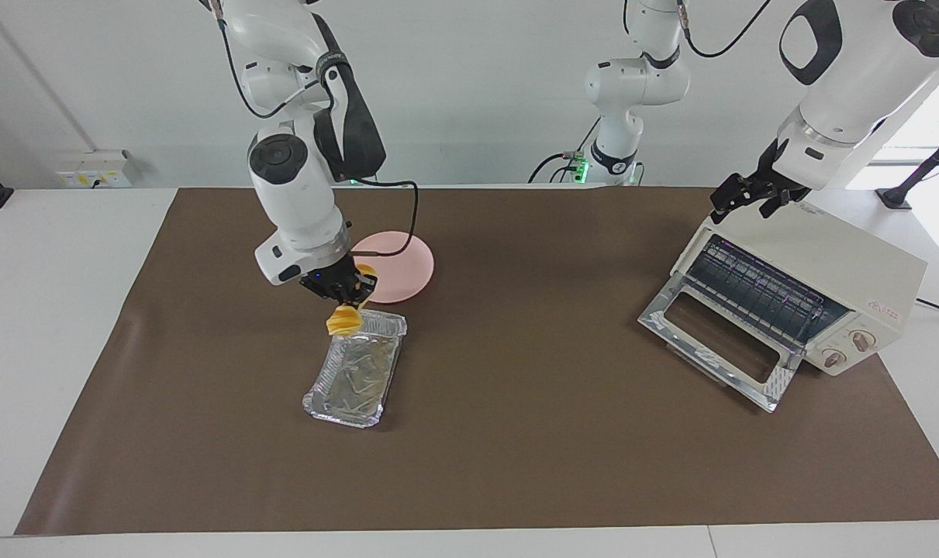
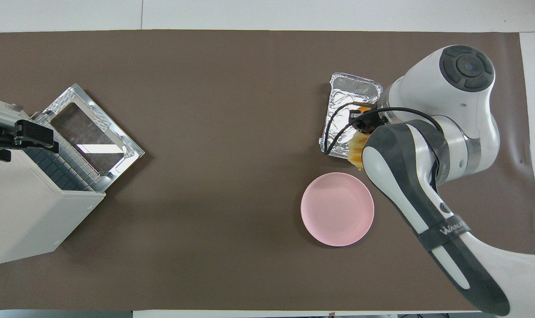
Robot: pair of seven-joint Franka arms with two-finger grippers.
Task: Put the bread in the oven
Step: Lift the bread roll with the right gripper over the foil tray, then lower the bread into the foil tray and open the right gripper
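Note:
My right gripper (image 1: pixel 344 294) is shut on the yellow-orange ridged bread (image 1: pixel 343 320) and holds it in the air over the end of the foil tray (image 1: pixel 355 373) that is nearer to the robots. In the overhead view the bread (image 2: pixel 356 146) shows under the right gripper (image 2: pixel 363 124), at the tray's (image 2: pixel 343 112) edge. The cream-white oven (image 1: pixel 833 260) stands at the left arm's end of the table with its glass door (image 1: pixel 717 341) dropped open and the wire rack showing. My left gripper (image 1: pixel 750 198) waits over the oven's top (image 2: pixel 24 212).
The round pink plate (image 1: pixel 403 267) lies bare next to the foil tray, nearer to the robots; it also shows in the overhead view (image 2: pixel 337 208). A brown mat (image 1: pixel 516 434) covers the table. The oven's open door (image 2: pixel 95 132) juts toward the table's middle.

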